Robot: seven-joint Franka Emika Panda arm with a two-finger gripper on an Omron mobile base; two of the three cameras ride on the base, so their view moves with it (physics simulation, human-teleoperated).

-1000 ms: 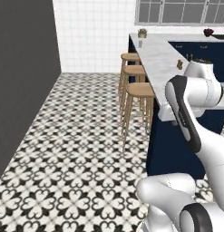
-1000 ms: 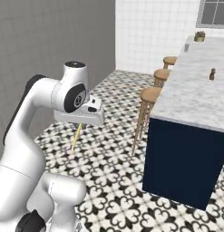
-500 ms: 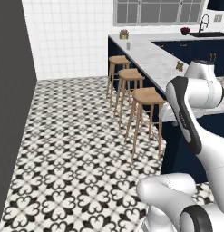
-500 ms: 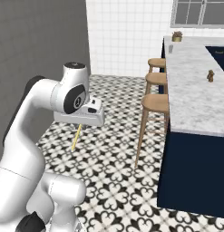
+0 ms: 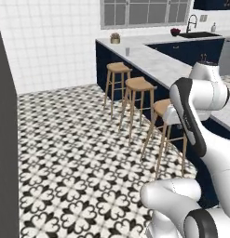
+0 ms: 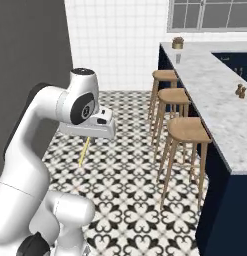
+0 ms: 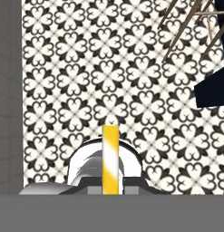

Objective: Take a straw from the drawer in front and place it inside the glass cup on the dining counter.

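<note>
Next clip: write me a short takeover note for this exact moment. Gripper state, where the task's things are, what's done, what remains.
Gripper: shut on the straw, which hangs down from it over the patterned floor; the hand view shows the straw between the fingertips.
Glass cup: standing on the dining counter, near its far end, close to the potted succulent.
Done: straw picked up and carried.
Left: bring the gripper over the counter to the cup, lower the straw in, release.
</note>
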